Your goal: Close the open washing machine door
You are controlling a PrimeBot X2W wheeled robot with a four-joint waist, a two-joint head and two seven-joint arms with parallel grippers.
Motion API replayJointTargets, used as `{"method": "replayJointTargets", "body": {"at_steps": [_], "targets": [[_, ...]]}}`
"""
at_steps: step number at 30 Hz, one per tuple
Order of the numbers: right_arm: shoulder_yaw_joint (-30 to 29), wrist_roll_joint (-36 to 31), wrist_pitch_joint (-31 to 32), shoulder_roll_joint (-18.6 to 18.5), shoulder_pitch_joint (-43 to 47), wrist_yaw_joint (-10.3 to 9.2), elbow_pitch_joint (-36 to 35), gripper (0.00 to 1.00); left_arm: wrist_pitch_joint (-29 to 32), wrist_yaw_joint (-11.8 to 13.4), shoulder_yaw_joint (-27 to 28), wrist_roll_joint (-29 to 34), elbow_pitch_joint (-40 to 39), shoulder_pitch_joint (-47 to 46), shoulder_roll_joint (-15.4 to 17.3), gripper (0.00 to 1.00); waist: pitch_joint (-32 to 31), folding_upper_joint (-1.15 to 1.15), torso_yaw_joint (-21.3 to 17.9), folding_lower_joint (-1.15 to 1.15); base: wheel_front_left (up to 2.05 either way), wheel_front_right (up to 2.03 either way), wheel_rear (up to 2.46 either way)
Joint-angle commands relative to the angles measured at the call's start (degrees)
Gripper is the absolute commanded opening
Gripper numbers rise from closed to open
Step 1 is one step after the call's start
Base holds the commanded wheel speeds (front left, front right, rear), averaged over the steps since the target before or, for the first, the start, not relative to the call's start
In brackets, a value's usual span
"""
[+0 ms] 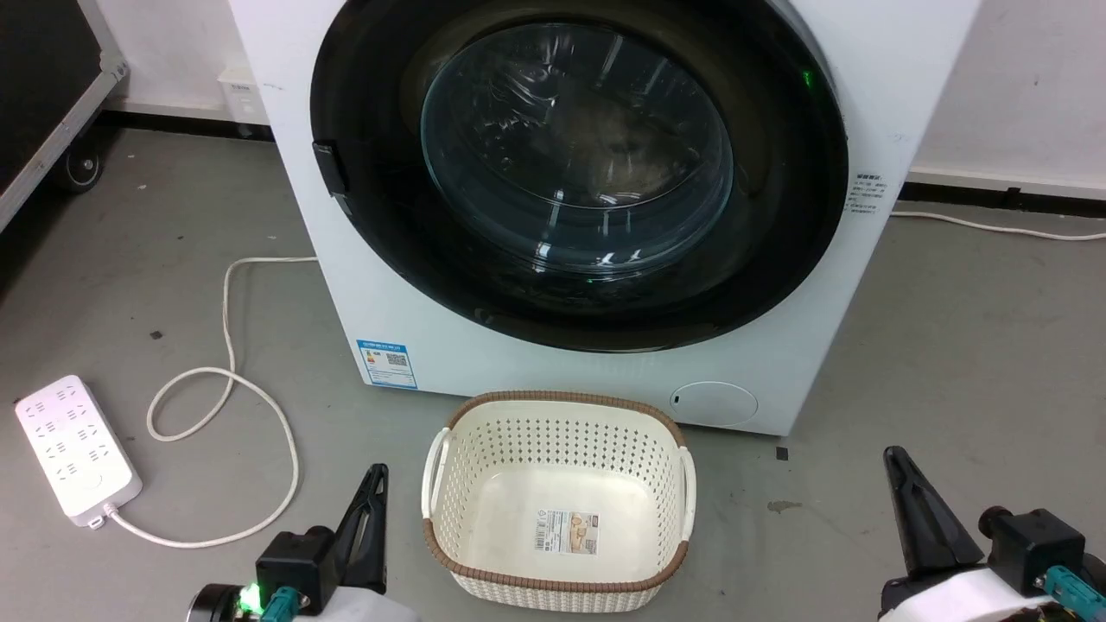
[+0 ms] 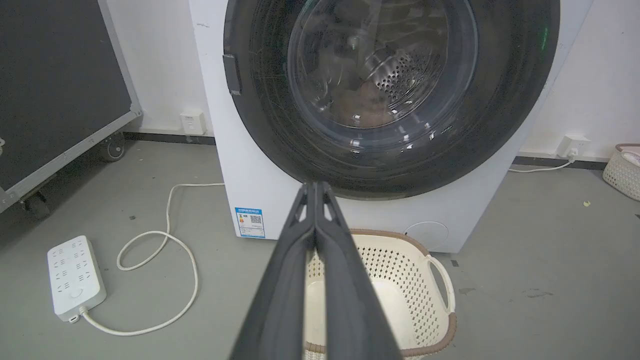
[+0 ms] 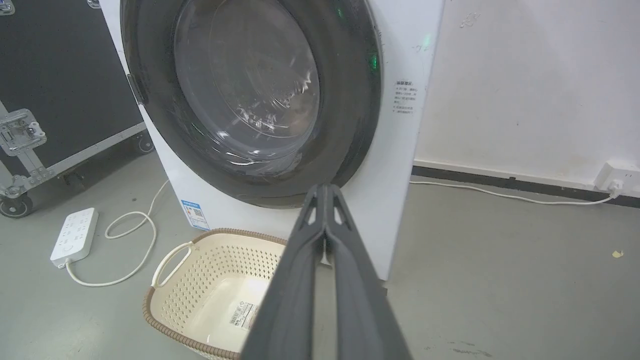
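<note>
Head view has the washing machine door (image 1: 579,164) lying against the washing machine (image 1: 380,294) front, ahead of and above both grippers. The left gripper (image 2: 316,187) and right gripper (image 3: 325,189) have fingers pressed together, empty.

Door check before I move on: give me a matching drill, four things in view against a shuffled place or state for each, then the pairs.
1. washing machine door
2. basket
3. power strip
4. left gripper

A. fingers pressed together, holding nothing
B. on the floor left of the washing machine, cord looped
C. flush against the machine's front
D. on the floor before the machine, nothing inside but a label

Pairs: 1-C, 2-D, 3-B, 4-A
</note>
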Motion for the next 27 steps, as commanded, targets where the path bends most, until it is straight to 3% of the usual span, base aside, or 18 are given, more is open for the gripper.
{"method": "replayJointTargets", "body": {"at_steps": [1,27], "targets": [[0.06,-0.51,0.27,0.39,-0.50,-0.02,-0.52,0.00,0.31,0.35,0.27,0.61,-0.38,-0.67,0.01,0.00,0.01,0.00,-0.01,0.00,0.00,0.00,0.00],[0.64,-2.43,3.33,1.06,-0.92,-0.02,-2.21,0.00,3.35,0.60,1.90,2.23,-2.20,-1.13,-0.09,0.00,0.20,0.00,-0.24,0.00,0.00,0.00,0.00]]}}
